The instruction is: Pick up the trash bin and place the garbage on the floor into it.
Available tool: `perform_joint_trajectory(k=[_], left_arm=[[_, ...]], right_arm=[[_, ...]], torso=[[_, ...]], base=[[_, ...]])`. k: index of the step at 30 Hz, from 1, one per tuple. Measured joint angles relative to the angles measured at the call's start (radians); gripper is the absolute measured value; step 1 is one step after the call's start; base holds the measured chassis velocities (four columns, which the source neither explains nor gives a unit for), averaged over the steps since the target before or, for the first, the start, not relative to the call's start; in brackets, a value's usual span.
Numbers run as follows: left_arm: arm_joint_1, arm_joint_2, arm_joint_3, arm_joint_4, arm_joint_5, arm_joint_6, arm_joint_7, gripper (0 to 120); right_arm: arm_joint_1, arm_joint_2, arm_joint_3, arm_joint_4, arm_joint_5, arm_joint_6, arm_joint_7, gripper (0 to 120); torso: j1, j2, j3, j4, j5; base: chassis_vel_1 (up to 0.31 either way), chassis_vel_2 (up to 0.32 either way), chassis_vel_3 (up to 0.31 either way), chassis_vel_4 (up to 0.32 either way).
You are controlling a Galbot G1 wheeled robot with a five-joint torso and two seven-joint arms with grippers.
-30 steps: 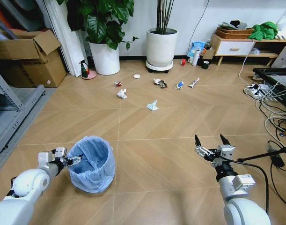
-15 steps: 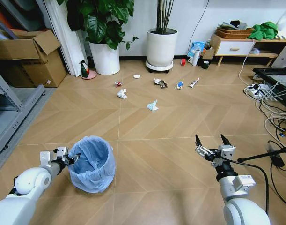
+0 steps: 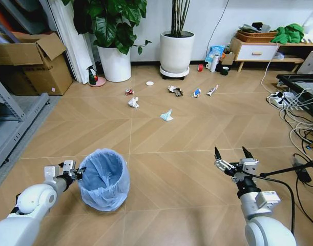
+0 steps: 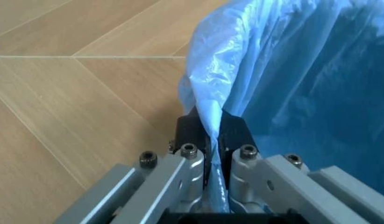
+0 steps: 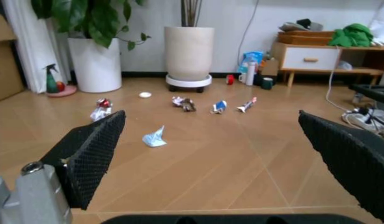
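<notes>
Light-blue translucent bag lining the trash bin (image 3: 104, 179), tan herringbone wood-look floor (image 3: 187, 133), white crumpled paper wad (image 3: 133, 102), red crushed can (image 3: 129, 91), white plant pots (image 3: 176, 51)

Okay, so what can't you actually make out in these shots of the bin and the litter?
- Trash bin bottom: head view, hidden by bag folds.
- Bin wall in the left gripper: left wrist view, the bag covers it.
- Garbage: head view, too small to read.
- Right gripper: holds nothing.
</notes>
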Motion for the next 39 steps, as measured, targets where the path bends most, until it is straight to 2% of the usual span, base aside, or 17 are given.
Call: perform_joint_trajectory(k=[6, 7, 8, 10, 11, 13, 16, 18, 21, 28, 39], left_arm=[[0.06, -0.034, -0.066, -0.089, -0.037, -0.016, -0.057, 0], [0.095, -0.058, -0.102, -0.147, -0.041, -0.042, -0.087, 0], [0.095, -0.058, -0.102, -0.147, -0.041, -0.042, -0.087, 0], [0.129, -0.094, -0.137, -0.226, -0.034, -0.103, -0.137, 0], [0.129, -0.094, -0.137, -0.226, -0.034, -0.103, -0.137, 0], [0.148, -0.134, -0.161, -0.305, -0.011, -0.165, -0.194, 0], [0.157, -0.161, -0.166, -0.355, 0.013, -0.192, -0.231, 0], [0.171, -0.203, -0.166, -0.415, 0.09, -0.232, -0.254, 0], [0.189, -0.239, -0.163, -0.457, 0.189, -0.271, -0.259, 0], [0.224, -0.273, -0.164, -0.507, 0.249, -0.285, -0.243, 0], [0.225, -0.268, -0.156, -0.512, 0.278, -0.287, -0.231, 0]], right_arm=[[0.009, -0.009, 0.018, 0.026, 0.034, -0.037, 0.03, 100], [0.011, -0.013, 0.025, 0.034, 0.04, -0.046, 0.038, 100], [0.011, -0.013, 0.025, 0.034, 0.04, -0.046, 0.038, 100], [0.012, -0.019, 0.03, 0.041, 0.042, -0.049, 0.044, 100], [0.012, -0.019, 0.03, 0.041, 0.042, -0.049, 0.044, 100], [0.012, -0.025, 0.031, 0.048, 0.044, -0.055, 0.049, 100], [0.011, -0.029, 0.035, 0.054, 0.046, -0.057, 0.051, 100], [0.006, -0.037, 0.044, 0.067, 0.053, -0.059, 0.051, 100], [-0.005, -0.048, 0.056, 0.089, 0.063, -0.062, 0.051, 100], [-0.013, -0.052, 0.064, 0.105, 0.07, -0.072, 0.05, 100], [-0.016, -0.036, 0.062, 0.106, 0.046, -0.073, 0.044, 100]], torso=[[0.0, 0.0, 0.0, 0.0, 0.0001], [0.0, 0.0, 0.0, 0.0002, 0.0], [0.0, 0.0, 0.0, 0.0002, 0.0], [0.0, 0.0, 0.0, 0.0003, 0.0002], [0.0, 0.0, 0.0, 0.0003, 0.0002], [0.0, 0.0, 0.0, 0.0001, 0.0003], [0.0, 0.0, 0.0, -0.0001, 0.0005], [0.0, 0.0, 0.0, 0.0, 0.0004], [0.0, 0.0, 0.0, -0.0001, 0.0004], [0.0, 0.0, 0.0, 0.0001, 0.0003], [0.0, 0.0, 0.0, 0.0, 0.0]], base=[[0.0, 0.0, 0.0, 0.0], [0.0, 0.0, 0.0, 0.0], [0.0, 0.0, 0.0, 0.0], [0.0, 0.0, 0.0, 0.0], [0.0, 0.0, 0.0, 0.0], [0.0, 0.0, 0.0, 0.0], [0.0, 0.0, 0.0, 0.0], [0.0, 0.0, 0.0, 0.0], [0.0, 0.0, 0.0, 0.0], [0.0, 0.0, 0.0, 0.0], [0.0, 0.0, 0.0, 0.0]])
